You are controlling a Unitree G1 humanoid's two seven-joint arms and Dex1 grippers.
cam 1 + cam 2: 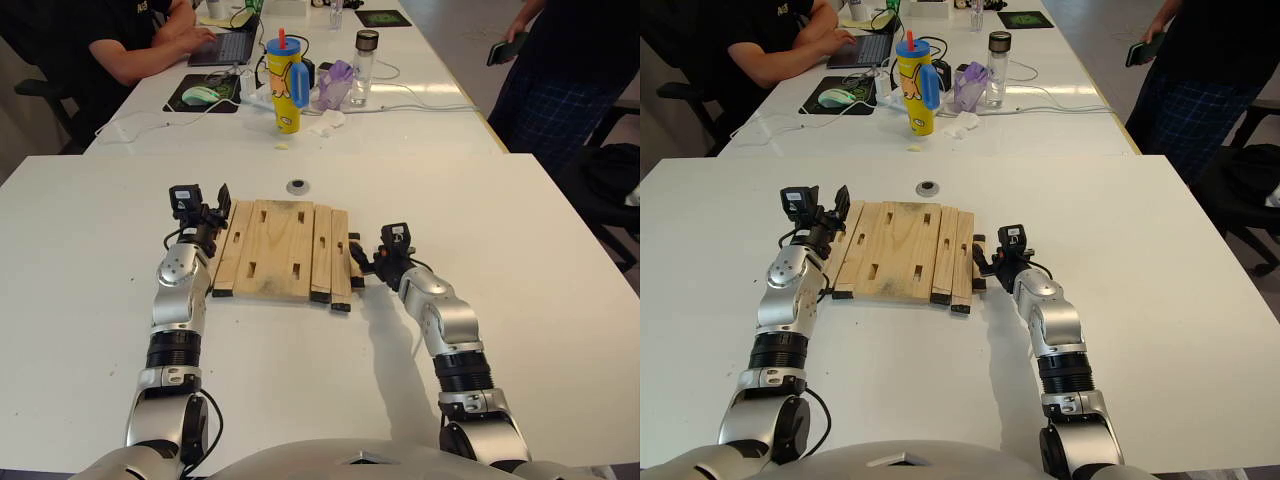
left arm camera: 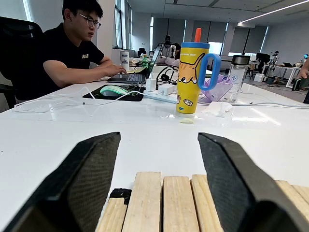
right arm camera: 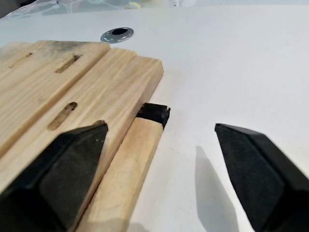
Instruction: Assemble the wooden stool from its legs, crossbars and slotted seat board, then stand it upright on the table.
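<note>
Stool parts: the pale wooden slotted seat board (image 1: 275, 248) lies flat on the white surface (image 1: 500, 220) — light wooden slats (image 1: 322, 252) are packed against both its long sides.
Left hand (image 2: 159, 140): partly open at the pile's left edge, holding nothing.
Right hand (image 3: 160, 129): wide open, at the right edge — a black-capped wooden crossbar (image 3: 133, 159) lies between its fingers, ungripped.

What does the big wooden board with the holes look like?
The slotted seat board is a wide, pale wooden plank with visible grain and four narrow dark slots cut into it. A greyish smudge marks its far edge. It lies flat on the white table, not yet joined to anything. Snug along both long sides lie narrower wooden pieces, some with black ends.
</note>
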